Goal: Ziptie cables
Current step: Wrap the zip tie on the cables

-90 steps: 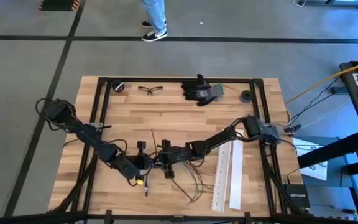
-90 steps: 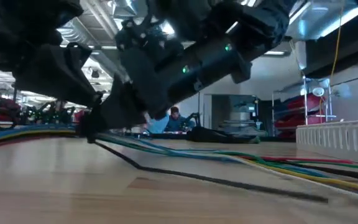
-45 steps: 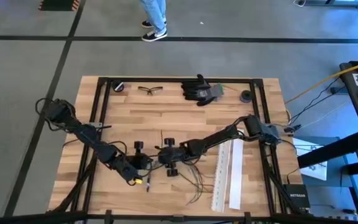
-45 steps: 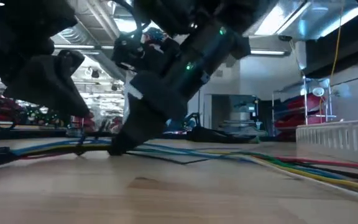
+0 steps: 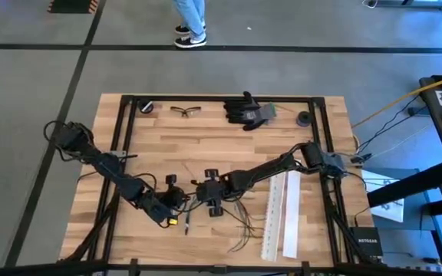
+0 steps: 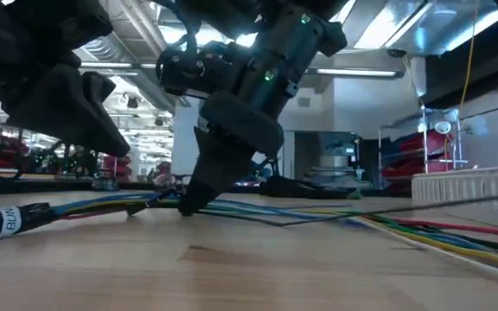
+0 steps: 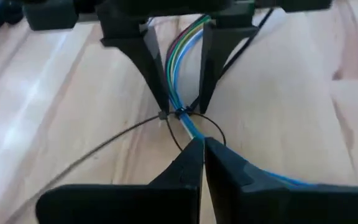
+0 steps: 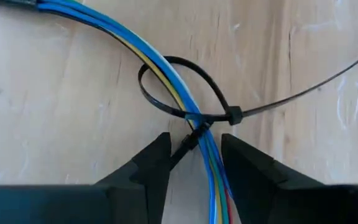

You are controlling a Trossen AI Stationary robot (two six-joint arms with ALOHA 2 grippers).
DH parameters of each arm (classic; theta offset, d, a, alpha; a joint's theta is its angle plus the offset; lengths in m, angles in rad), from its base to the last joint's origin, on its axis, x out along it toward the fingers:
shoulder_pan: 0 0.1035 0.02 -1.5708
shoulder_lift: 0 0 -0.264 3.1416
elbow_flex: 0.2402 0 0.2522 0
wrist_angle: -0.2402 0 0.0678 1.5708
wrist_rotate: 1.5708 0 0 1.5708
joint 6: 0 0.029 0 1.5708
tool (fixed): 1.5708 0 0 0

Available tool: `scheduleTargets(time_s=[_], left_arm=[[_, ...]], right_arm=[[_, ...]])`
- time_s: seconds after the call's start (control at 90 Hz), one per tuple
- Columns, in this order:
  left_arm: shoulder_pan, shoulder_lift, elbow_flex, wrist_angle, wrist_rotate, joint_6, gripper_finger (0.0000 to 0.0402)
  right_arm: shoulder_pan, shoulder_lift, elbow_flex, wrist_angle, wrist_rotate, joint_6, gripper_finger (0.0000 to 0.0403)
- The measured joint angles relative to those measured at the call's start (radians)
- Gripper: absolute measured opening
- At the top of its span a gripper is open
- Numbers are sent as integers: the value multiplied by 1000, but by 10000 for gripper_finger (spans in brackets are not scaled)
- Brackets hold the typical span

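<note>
since the last second, as i read the overhead feed, my right gripper (image 5: 198,197) has slid slightly away from the left arm and dropped low to the boards; its fingers (image 8: 151,163) stand apart, straddling the bundle of thin blue, yellow, green and red cables (image 8: 185,102) without pinching them; between those fingers lies part of a thin black plastic zip tie (image 8: 211,93) already tight around the bundle, while the loop of a second one circles the bundle loosely and is threaded through its little square head; my left gripper (image 7: 203,149) sits just across from it, tips pressed together above the cables right beside the loop, so it isn't touching the bundle; i judge the second tie is threaded but slack, so cinching by its long tail, which runs off across the wood, is what remains; the cables lie in the near middle of the pale wooden slatted table (image 5: 206,130), fanning out loose toward the two long white perforated strips (image 5: 281,215) beside them; a small yellow tag (image 5: 172,221) lies near the left wrist; well off at the far edge sit a pair of clear safety glasses (image 5: 182,110), a black work glove (image 5: 245,110) and two small dark round pieces; nothing blocks the pull except how crowded both grippers are around the loop; a person's legs (image 5: 191,19) show on the floor beyond the table.
</note>
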Motion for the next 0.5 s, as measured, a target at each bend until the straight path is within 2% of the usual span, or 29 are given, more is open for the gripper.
scheduleTargets(time_s=[0.267, 0.5], left_arm=[[62, 6, 0, 25, 201, -260, 88], [65, 57, 0, 48, 210, -315, 143]], right_arm=[[-2, 0, 0, 4, 0, -16, 131], [-2, 0, 0, 7, 0, -39, 131]])
